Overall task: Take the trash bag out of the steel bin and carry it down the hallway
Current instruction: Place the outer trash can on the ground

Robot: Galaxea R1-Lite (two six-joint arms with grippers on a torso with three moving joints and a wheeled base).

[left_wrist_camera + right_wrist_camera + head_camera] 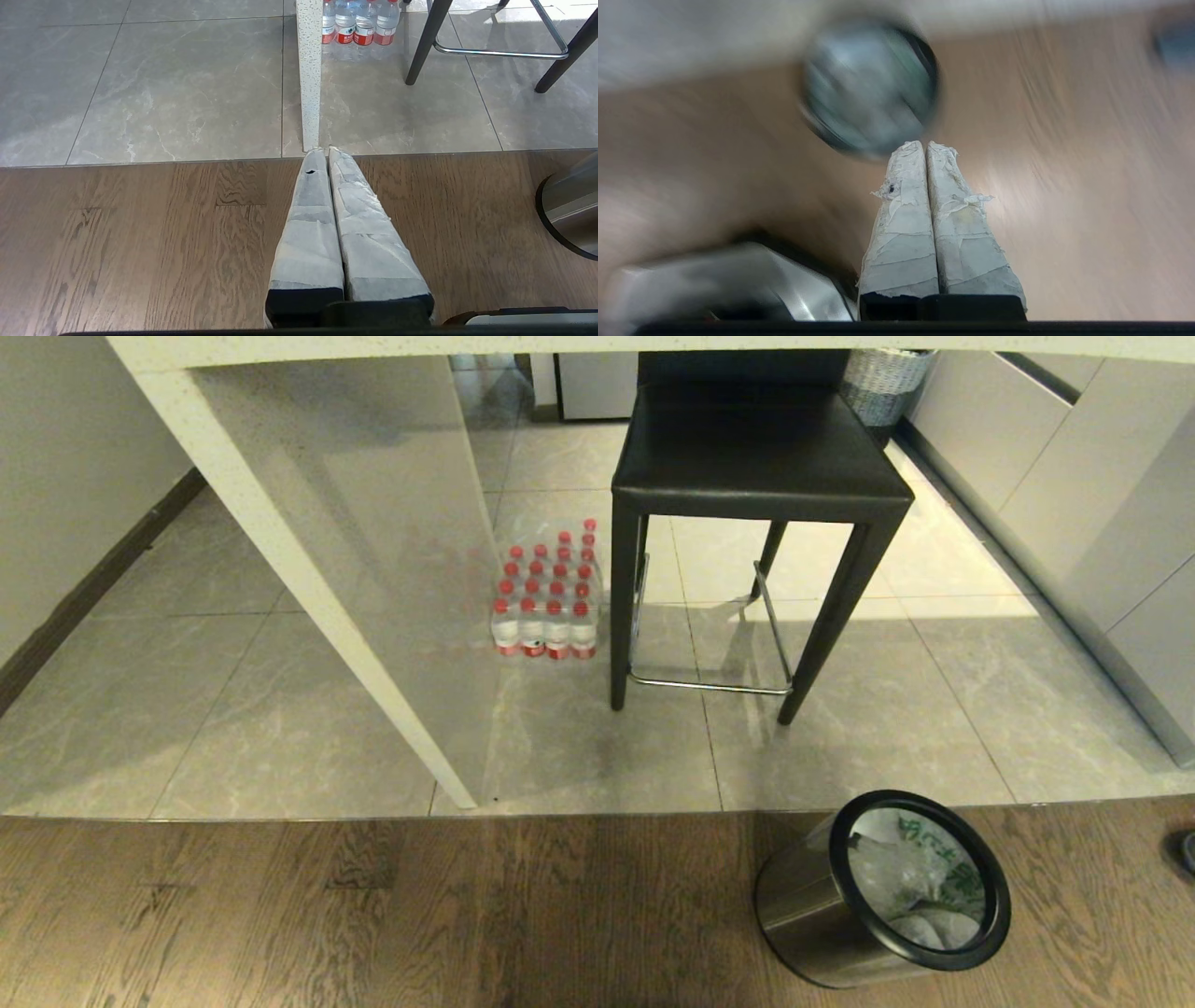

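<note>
Where tile meets wood, crinkly trash bag point(910, 882) lines cylindrical steel bin point(803, 905).

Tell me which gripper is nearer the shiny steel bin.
Right. The right gripper hangs above the shiny steel bin, aimed near its rim. The left gripper sits off to the side, the bin at its view's edge.

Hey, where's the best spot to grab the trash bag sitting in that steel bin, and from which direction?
Probably from above, straight down through the opening: the steel bin stands upright and the trash bag lies crumpled inside, below the black rim. Pinch a raised fold of plastic near the middle; no loop handle shows clearly. The right gripper, fingers together, must open first.
</note>
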